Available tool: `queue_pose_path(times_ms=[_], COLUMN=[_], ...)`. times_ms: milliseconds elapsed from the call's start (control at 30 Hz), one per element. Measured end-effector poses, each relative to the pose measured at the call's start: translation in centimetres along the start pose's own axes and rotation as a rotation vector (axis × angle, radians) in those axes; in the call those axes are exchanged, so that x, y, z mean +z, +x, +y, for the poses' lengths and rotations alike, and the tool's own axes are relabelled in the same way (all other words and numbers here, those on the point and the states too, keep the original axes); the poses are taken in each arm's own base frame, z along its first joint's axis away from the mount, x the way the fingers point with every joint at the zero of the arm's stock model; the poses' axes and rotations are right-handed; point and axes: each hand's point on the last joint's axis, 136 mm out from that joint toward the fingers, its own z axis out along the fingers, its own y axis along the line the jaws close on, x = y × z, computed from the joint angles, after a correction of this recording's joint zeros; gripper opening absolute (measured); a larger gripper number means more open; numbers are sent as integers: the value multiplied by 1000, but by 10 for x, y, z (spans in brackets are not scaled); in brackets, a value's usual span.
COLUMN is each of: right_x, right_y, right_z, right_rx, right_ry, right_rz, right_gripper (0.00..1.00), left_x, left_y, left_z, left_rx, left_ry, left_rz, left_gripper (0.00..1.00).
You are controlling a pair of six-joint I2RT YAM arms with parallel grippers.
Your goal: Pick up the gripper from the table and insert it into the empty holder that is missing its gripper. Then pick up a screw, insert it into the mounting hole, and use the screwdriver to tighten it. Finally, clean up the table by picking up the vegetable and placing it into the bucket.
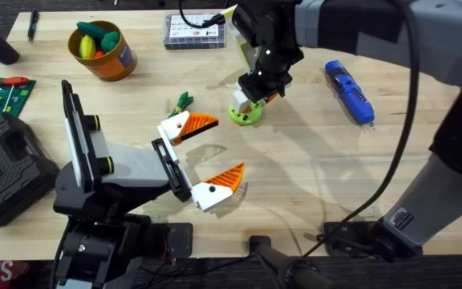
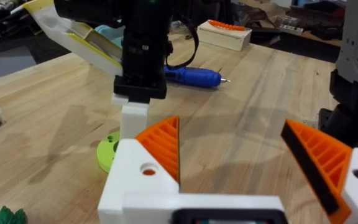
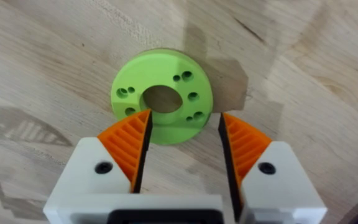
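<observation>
Lime-green round plastic disc holder (image 3: 161, 96) flat on the wooden table (image 1: 311, 185), middle of the scene toward the far side, centre bore open and bare, small mounting holes around it unfilled. Directly above, right gripper (image 3: 182, 146), orange ribbed pads (image 3: 129, 143) apart, nothing between them, straddling the disc's near rim. Small white-and-orange gripper piece not identifiable anywhere; insertion judged not done. Chunky bright-blue pen-shaped power screwdriver (image 1: 349, 91) lying untouched to the right of the disc, well apart. Tiny toy carrot with green leafy top (image 1: 183, 102) on the table left of the disc, not yet binned. Small round orange bucket (image 1: 103, 50) at far left, already holding larger toy vegetables. Left gripper (image 1: 205, 156) near centre, fingers spread wide, empty. Screw, tightening and clean-up all outstanding.
</observation>
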Motion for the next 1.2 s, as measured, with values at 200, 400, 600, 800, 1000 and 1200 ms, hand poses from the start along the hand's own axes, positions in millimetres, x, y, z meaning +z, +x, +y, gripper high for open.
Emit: queue_pose_path(times_ms=[200, 400, 600, 800, 1000, 1200], right_x=[3, 2, -6, -35, -45, -30], right_y=[3, 3, 1, -5, 3, 7], right_z=[5, 13, 3, 2, 26, 44], right_rx=[-3, -1, 22, 21, -46, -78], right_ry=[-25, -78, -23, -3, -6, -17], right_rz=[17, 18, -4, -79, -77, -87], right_gripper=[653, 653, 653, 653, 653, 653], left_x=[0, 0, 0, 0, 0, 0], left_y=[-1, -1, -1, -1, -1, -1], left_z=[0, 0, 0, 0, 0, 0], left_rx=[3, 3, 3, 3, 3, 3], left_ry=[0, 0, 0, 0, 0, 0], left_rz=[-3, -3, -3, -3, -3, -3], left_gripper=[988, 988, 988, 988, 988, 988])
